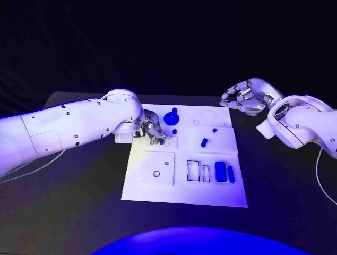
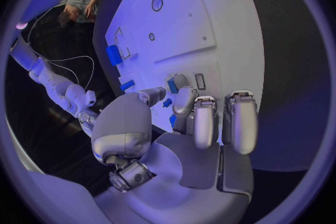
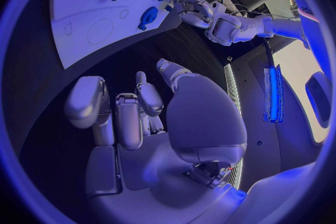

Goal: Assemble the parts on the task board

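The white task board [image 1: 185, 186] lies mid-table. My left hand [image 1: 152, 129] hovers over its far left part, fingertips down. Between its thumb and a finger sits a small blue peg [image 2: 167, 102], apparently pinched; another blue piece [image 2: 172, 85] lies by the fingertips. A large round blue part [image 1: 171, 118] stands just beyond that hand. A blue pin [image 1: 204, 142] lies mid-board, and two blue blocks [image 1: 220, 171] stand near the right edge. My right hand [image 1: 247, 96] hovers off the board's far right corner, fingers curled in on nothing [image 3: 136, 106].
Bare black table [image 1: 69, 212] surrounds the board. Thin cables run over it at the left [image 1: 31, 166] and at the right [image 1: 320, 175]. Empty cut-outs mark the board: a ring [image 1: 209, 115] at the far end and slots [image 1: 192, 170] near the blocks.
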Robot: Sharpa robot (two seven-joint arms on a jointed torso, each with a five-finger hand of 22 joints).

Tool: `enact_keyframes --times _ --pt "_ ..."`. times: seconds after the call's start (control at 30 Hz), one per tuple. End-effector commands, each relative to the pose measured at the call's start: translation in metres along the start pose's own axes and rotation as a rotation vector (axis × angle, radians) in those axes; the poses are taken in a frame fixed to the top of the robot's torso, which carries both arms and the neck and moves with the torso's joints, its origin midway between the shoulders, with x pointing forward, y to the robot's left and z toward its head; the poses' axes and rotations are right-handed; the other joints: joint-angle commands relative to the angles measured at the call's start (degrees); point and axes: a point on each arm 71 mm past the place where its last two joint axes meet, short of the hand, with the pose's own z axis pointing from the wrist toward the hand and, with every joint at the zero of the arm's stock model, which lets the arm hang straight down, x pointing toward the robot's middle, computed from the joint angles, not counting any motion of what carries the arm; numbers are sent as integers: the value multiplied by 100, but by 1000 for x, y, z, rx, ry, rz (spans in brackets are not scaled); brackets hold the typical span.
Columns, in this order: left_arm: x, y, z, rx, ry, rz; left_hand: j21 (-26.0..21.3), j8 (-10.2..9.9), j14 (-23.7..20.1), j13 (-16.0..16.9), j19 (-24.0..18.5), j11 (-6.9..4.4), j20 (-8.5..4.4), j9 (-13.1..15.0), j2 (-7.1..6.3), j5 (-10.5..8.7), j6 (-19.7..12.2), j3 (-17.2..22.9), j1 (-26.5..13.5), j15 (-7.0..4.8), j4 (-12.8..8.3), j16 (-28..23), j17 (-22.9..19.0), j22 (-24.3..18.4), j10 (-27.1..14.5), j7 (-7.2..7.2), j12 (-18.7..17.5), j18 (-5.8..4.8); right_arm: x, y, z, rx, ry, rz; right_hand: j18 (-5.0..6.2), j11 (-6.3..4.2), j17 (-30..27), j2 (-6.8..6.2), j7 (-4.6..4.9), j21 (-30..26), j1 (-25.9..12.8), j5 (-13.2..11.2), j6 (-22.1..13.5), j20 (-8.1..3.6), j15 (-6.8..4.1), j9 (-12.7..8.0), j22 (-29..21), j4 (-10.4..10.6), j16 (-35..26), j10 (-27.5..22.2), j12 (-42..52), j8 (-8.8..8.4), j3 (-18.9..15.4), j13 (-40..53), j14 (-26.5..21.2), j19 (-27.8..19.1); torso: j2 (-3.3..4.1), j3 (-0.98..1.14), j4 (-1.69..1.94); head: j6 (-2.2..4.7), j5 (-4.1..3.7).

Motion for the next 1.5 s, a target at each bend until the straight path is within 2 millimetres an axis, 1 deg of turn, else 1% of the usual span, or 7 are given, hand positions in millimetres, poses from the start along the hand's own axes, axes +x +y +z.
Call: enact_keyframes --times 0.03,0.37,0.53,0.6,0.67,0.97,1.5 --pt "-1 -2 -1 13 -8 -11 5 4 594 -13 382 -18 -38 1 -40 -36 18 -29 -9 -49 -5 21 1510 927 31 -7 -19 -81 1 0 0 -7 13 -2 8 9 419 0 1 34 -17 25 -48 0 20 6 9 25 -33 -36 -19 26 1 -7 237 -46 3 0 -2 2 -2" --pt "-21 -2 -23 64 -97 -75 -167 -195 577 -534 278 88 2 -54 -85 24 -350 -247 336 32 -32 -12 1460 681 -403 123 -394 -25 -1 -3 0 0 5 -4 9 8 421 2 -1 43 -19 26 -47 1 19 7 22 40 -30 -31 -18 33 -10 -5 238 -56 -9 2 10 59 -22" --pt "-38 1 -37 81 -123 -93 -449 -1074 531 -1291 118 368 206 -662 -123 30 -797 -406 746 270 -26 -105 1331 306 -1006 444 -949 57 -2 -4 0 3 3 -5 9 8 421 2 -1 43 -19 26 -47 1 19 7 22 40 -30 -31 -18 33 -10 -5 238 -56 0 -4 -3 94 -14" --pt "-46 3 -40 80 -134 -96 -458 -1263 531 -1346 117 416 246 -795 -152 29 -892 -438 866 311 -40 -105 1332 302 -1044 498 -985 58 -2 -4 1 3 2 -5 9 8 421 2 -1 43 -19 26 -47 1 19 7 22 40 -30 -31 -18 33 -10 -5 238 -56 4 -2 -2 106 -13" --pt "-57 7 -44 73 -151 -100 -473 -1687 528 -1369 117 512 338 -1116 -144 17 -1019 -520 1074 390 -20 -111 1324 290 -1039 617 -972 59 -2 -4 1 3 3 -5 9 8 421 2 -1 43 -19 26 -47 1 19 7 22 40 -30 -31 -18 33 -10 -5 238 -56 2 -2 -1 122 -9" --pt "-83 25 -37 4 -182 -108 -455 -1883 542 -1381 132 539 370 -1330 -139 3 -940 -635 1211 423 2 -84 1363 322 -1035 638 -949 56 -1 -3 1 2 5 -5 6 8 429 3 -1 61 -20 26 -50 2 19 6 43 45 -24 -26 -10 34 -13 2 241 -54 12 -11 10 186 10" --pt "-69 46 -2 -101 -111 -78 -419 -1999 556 -1401 154 529 374 -1512 -159 -51 -810 -1015 1088 421 32 -55 1403 377 -1036 621 -924 46 1 -3 1 0 8 -3 6 8 429 3 -1 61 -20 26 -50 2 19 6 43 45 -24 -26 -10 34 -13 2 241 -54 12 -13 -4 198 70"
